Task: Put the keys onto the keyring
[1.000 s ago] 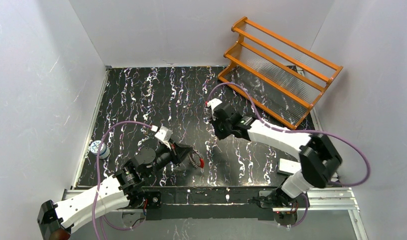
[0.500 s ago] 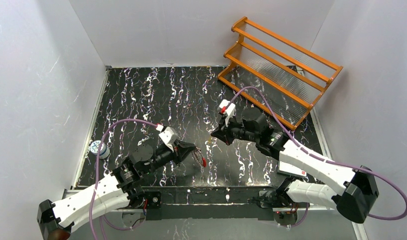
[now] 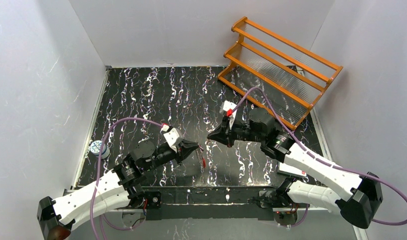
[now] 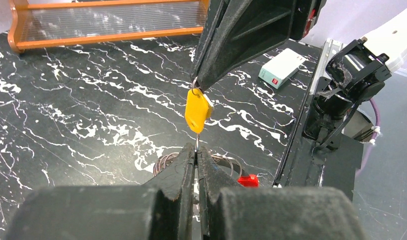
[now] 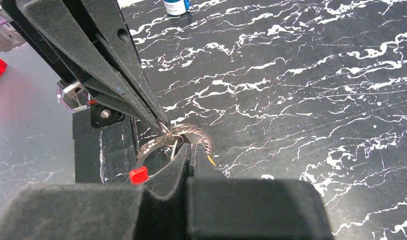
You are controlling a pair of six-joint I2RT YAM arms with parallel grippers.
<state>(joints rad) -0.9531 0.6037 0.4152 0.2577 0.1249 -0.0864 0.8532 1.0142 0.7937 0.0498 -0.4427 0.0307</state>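
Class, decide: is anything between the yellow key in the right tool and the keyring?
Nothing separate is visible but a thin wire: the yellow key hangs from the shut tips of the right tool, and the left tool grips the keyring.

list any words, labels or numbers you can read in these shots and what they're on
No text can be read in any view.
small bottle: blue and white label, too small to read.
pale box: a small red mark, too blurred to read as a word or sign.

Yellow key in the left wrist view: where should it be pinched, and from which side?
The yellow key hangs upright, so pinch its top end from above, as the right gripper does; the lower end is free toward the keyring.
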